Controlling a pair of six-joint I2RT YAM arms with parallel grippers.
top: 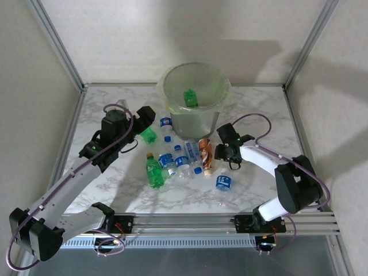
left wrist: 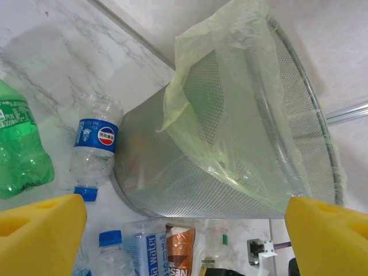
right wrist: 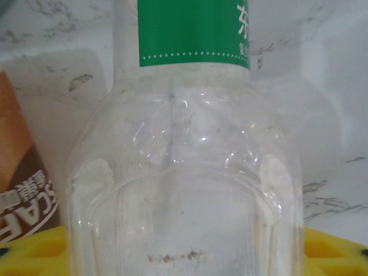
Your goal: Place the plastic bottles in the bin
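- L gripper: yellow pads wide apart, nothing btwn them, hovering beside bin.
- Bin: grey mesh bucket w/ pale green bag, at back-centre of marble table; one green bottle inside.
- Blue-label bottle lies just beside bin's base; second green bottle next to it.
- R gripper: pads either side of clear green-label bottle; can't tell if clamped.
- Orange-label bottle just beside that; loose bottles clustered btwn arms.
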